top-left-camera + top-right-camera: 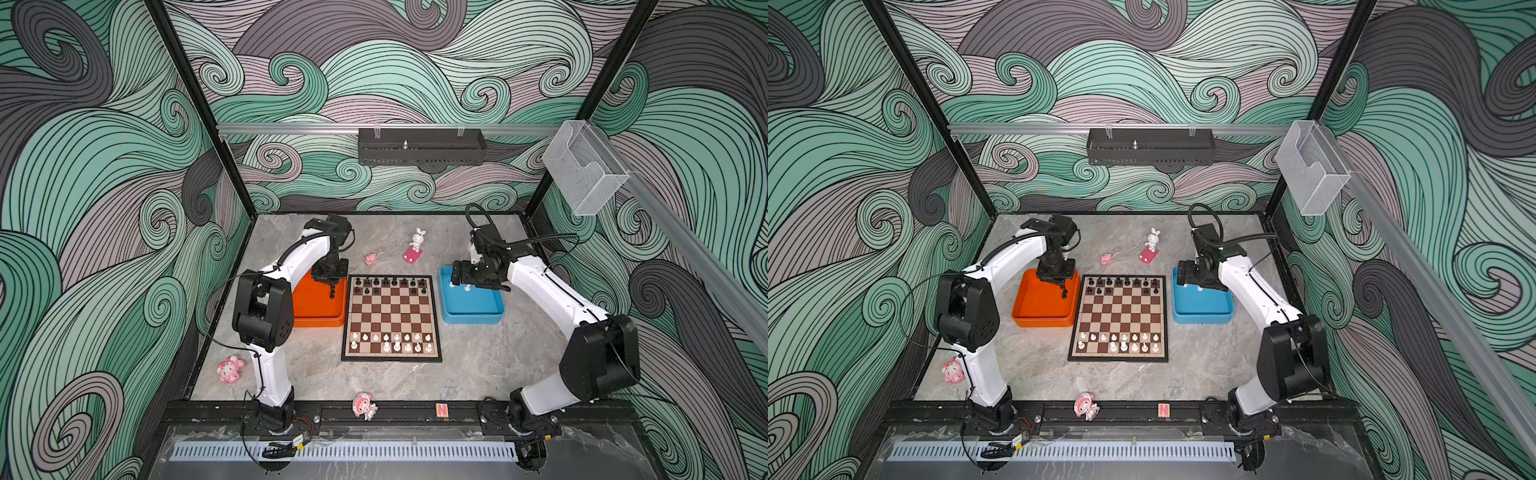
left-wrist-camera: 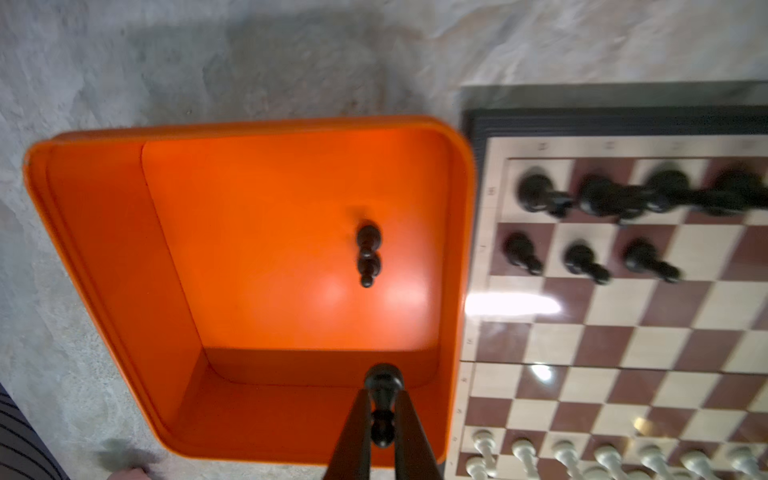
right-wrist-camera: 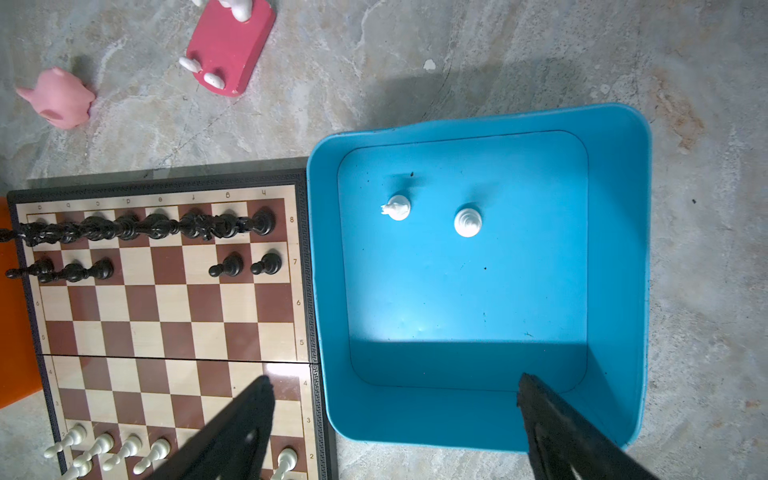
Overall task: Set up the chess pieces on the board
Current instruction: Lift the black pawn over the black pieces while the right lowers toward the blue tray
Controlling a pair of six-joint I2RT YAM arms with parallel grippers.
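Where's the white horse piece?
The white knight is in the blue tray right of the board, beside a white bishop, clearest in the right wrist view.

Black back-row pieces (image 2: 598, 196) blurred; rabbit figure (image 3: 228, 45) cut off by edge.

- The left end effector (image 2: 383, 395) is closed on a held black pawn (image 2: 382, 409), one finger on each side of the stem; the round base projects beyond the fingertips.
- The held pawn hangs over the orange tray (image 2: 104, 257), above its inner wall.
- Two loose black pawns rest on the tray floor, well apart from the held one. Upright or lying: cannot be determined.
- The board (image 2: 623, 332) sits just beside the tray on the grey marbled desk (image 2: 249, 62).
- The black pieces (image 2: 582, 257) occupy the two end rows and are blurred; five pawns stand in the second row.
- The white pieces (image 2: 523, 451) line the opposite end.
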